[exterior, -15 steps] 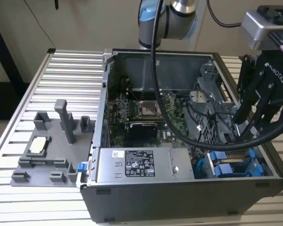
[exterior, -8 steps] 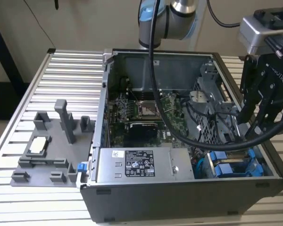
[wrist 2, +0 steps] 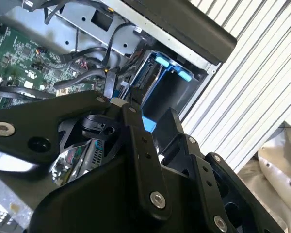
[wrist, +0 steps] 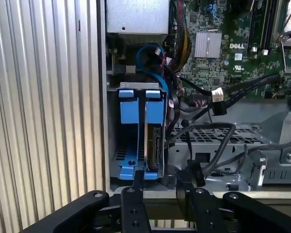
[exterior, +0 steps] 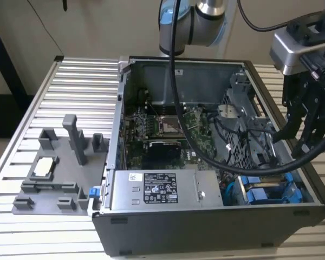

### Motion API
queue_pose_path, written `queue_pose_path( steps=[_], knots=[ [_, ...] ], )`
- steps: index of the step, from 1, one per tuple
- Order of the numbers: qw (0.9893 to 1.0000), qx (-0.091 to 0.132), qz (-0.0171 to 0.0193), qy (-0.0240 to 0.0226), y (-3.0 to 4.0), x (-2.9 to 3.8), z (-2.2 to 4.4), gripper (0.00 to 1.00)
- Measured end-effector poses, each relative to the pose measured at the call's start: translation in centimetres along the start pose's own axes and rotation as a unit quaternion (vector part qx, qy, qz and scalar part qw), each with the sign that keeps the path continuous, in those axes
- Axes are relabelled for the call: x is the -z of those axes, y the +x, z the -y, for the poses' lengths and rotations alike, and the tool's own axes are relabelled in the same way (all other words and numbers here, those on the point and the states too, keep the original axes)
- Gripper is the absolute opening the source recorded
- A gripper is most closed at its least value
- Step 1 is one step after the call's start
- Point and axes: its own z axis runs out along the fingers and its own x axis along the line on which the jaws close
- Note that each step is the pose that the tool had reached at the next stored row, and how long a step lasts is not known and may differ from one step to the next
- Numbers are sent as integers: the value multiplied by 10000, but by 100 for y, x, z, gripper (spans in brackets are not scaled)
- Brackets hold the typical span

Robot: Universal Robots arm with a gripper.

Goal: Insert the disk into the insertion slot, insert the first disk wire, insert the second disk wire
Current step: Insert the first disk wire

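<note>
Across the ribbed tabletop (exterior: 70, 81) sits the open computer case (exterior: 206, 227), and at its corner on the exterior view's right lies the insertion slot (wrist: 136, 86), a grey sheet-metal bay. Within it the disk (wrist: 153, 143) stands on edge in its blue carrier, just beside another blue carrier (wrist: 127, 126). It looks seated, though how deep it sits cannot be told. Above that corner hovers the end effector (exterior: 288, 145), its jaws apart by a moderate gap and holding nothing that can be made out. Judging by this, the step in hand is the first disk wire. A black connector (wrist: 193, 171) lies just beside one finger in the first wrist view. A good grasp would take it squarely by its body, not by the cable, so that it lines up with the disk's socket. That socket is hidden, the loose black wires (wrist: 242, 87) cross one another, and which of them counts as first is unclear.
</note>
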Motion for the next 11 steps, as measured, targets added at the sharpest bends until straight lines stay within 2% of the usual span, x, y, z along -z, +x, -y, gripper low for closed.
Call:
queue_pose_path(
  steps=[4,8,11],
  knots=[
    [9998,203,33,58,-33,-28,-6,40],
    [9997,225,34,118,-165,-56,-27,40],
    [9995,231,31,190,-203,-70,-82,40]
  ],
)
